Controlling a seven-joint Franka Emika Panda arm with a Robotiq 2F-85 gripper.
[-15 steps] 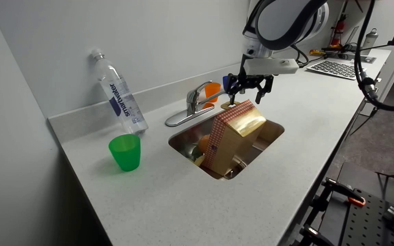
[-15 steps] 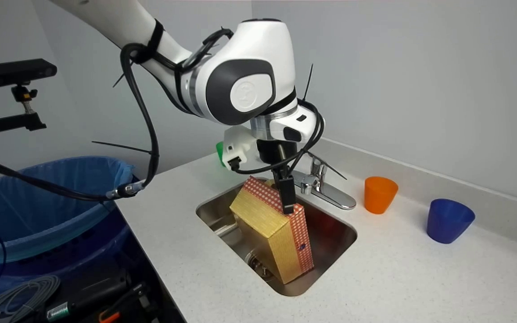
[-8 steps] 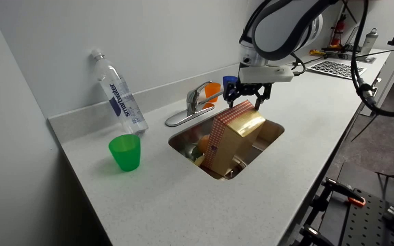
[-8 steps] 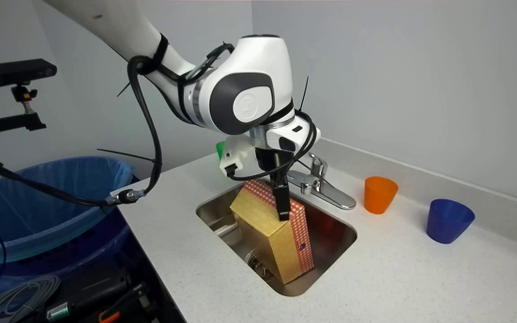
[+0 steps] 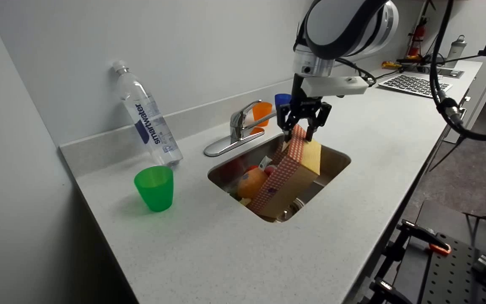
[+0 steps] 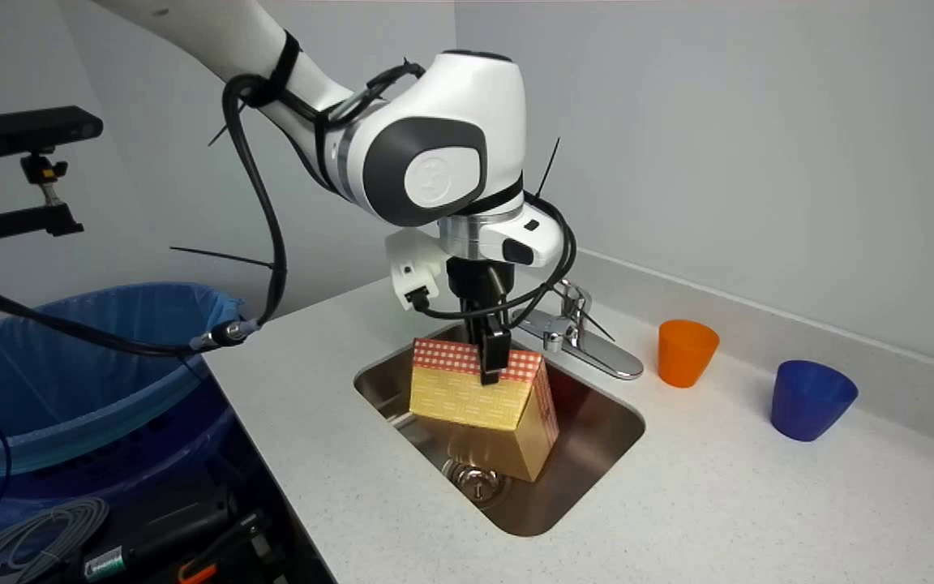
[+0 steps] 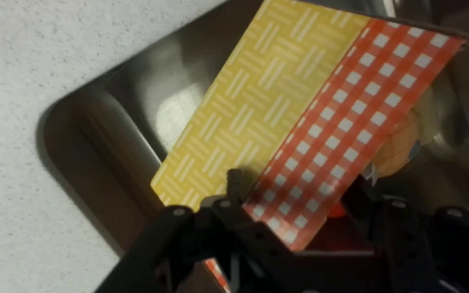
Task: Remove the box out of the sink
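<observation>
The box is sitting tilted inside the sink, near the middle of the frame in both exterior views; whether its lower end is bearing on the sink floor cannot be told. The gripper is straddling the box at its red-and-white checked strip, the fingers standing apart by about the breadth of that strip and closing on it from either side. In the wrist view, the gripper is occupying the lower part of the frame, one finger lying against the yellow face and the other at the strip's right-hand edge. The box is displaying this yellow face, printed with pale paired dashes, the checked strip adjoining it, and a plain golden-brown side. A round orange object is lying in the sink just left of the box, with smaller red items showing along its upper side. The faucet is standing at the sink's edge, left of the gripper. In an exterior view, the orange cup and the blue cup are occupying the right of the frame; in an exterior view, the green cup and a tilted bottle are occupying the left.
</observation>
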